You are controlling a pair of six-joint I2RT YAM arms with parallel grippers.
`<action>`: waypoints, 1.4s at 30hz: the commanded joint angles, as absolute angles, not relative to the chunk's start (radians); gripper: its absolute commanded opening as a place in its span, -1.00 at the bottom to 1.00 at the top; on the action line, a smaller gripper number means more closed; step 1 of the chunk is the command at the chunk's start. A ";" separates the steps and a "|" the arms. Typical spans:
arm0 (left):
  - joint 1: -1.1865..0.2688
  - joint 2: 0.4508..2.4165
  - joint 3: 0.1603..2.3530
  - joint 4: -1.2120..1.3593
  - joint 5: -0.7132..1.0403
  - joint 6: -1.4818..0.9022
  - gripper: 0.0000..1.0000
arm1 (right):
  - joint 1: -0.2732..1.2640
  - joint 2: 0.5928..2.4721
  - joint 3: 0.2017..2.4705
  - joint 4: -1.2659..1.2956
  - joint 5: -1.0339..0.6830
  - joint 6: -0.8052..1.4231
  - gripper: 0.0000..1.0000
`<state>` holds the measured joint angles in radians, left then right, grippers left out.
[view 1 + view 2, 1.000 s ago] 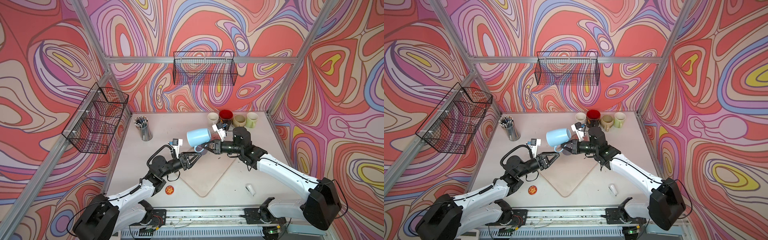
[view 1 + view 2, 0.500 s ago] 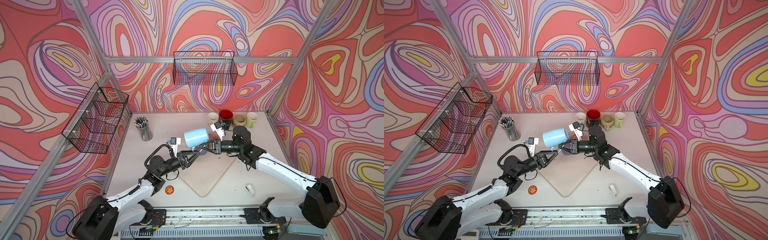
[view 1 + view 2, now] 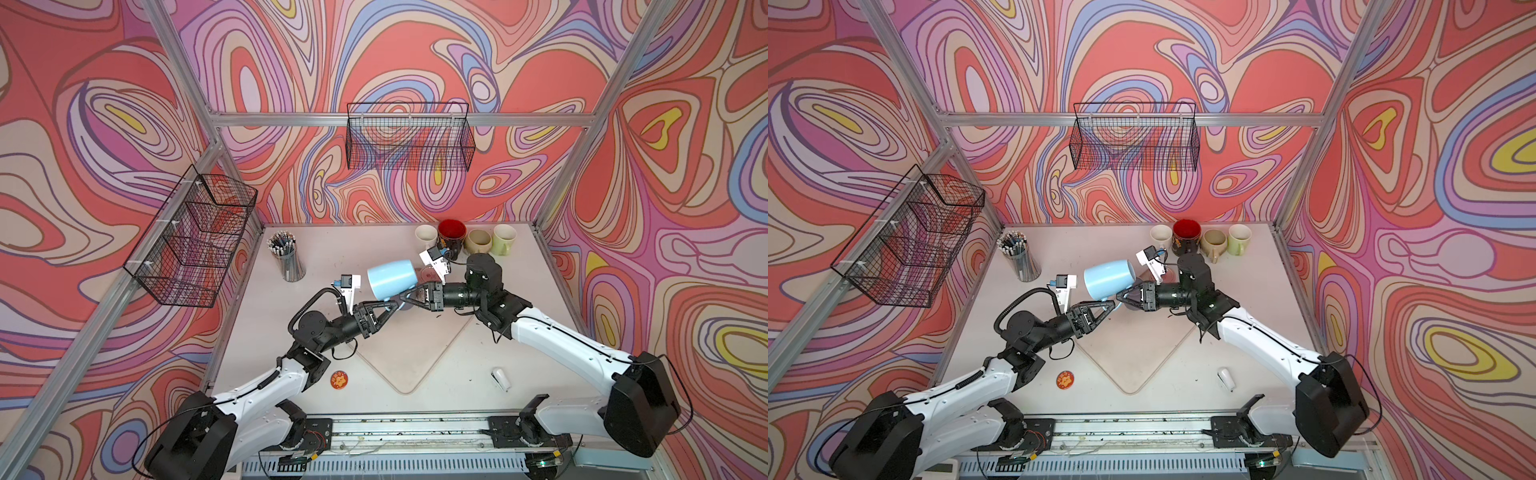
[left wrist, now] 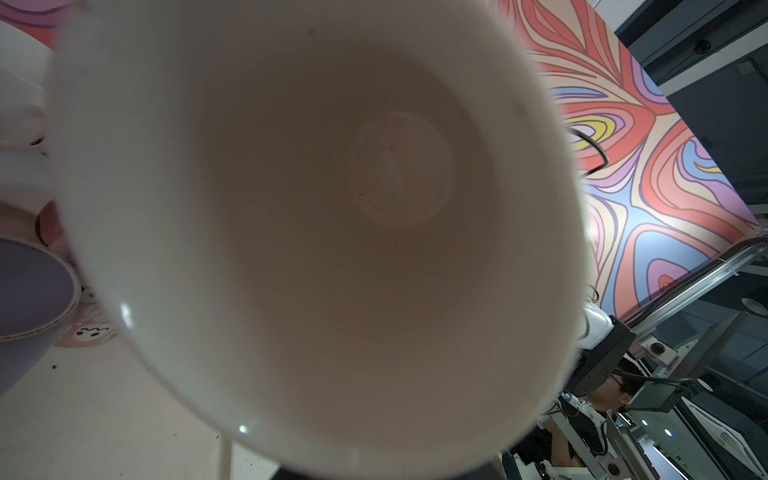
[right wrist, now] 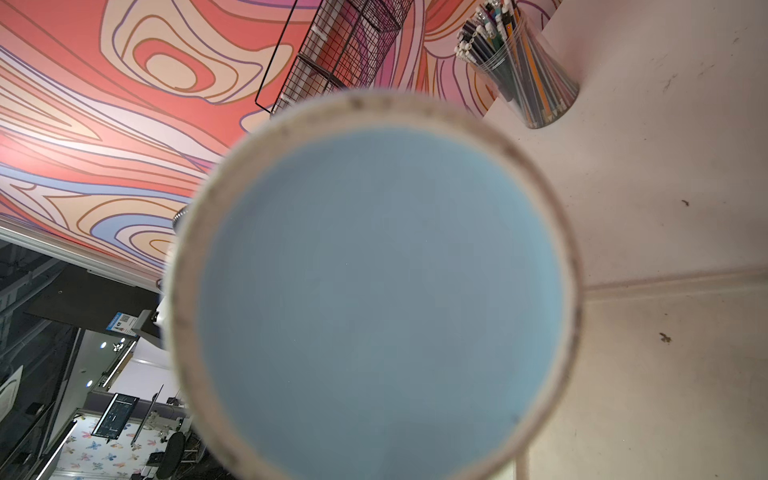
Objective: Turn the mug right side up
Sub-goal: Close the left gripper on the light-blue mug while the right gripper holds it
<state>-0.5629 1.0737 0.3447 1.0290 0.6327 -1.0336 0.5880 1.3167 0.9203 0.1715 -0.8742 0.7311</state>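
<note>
1 blue mug [image 3: 390, 277], right pincer [image 3: 404, 297] grasping | left pincer [image 3: 390, 308]: cannot tell | 4 back mugs [image 3: 451, 232]

I can read no word, number or brand anywhere. In my right wrist view a small blue sticker [image 5: 121, 323] outside the cell bears a square code and a line of print, too small to make out. In both top views the orange disc [image 3: 339, 380] [image 3: 1065, 380] on the table shows a printed figure, with no letters I can tell. The dark mug [image 3: 451, 245] has a blurred pattern. The blue mug [image 3: 390, 282] is plain glaze.
</note>
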 commanded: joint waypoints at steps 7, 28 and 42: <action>-0.558 1.076 0.370 1.120 0.648 -1.042 -0.64 | 0.606 1.310 0.903 0.250 -0.908 0.733 -1.00; -0.558 0.918 0.346 0.829 0.518 -0.927 -1.00 | 0.614 1.284 0.940 -0.029 -0.660 0.570 0.10; -0.558 0.887 0.412 0.471 0.337 -0.858 -1.00 | 0.608 1.181 0.918 -0.198 -0.402 0.482 0.18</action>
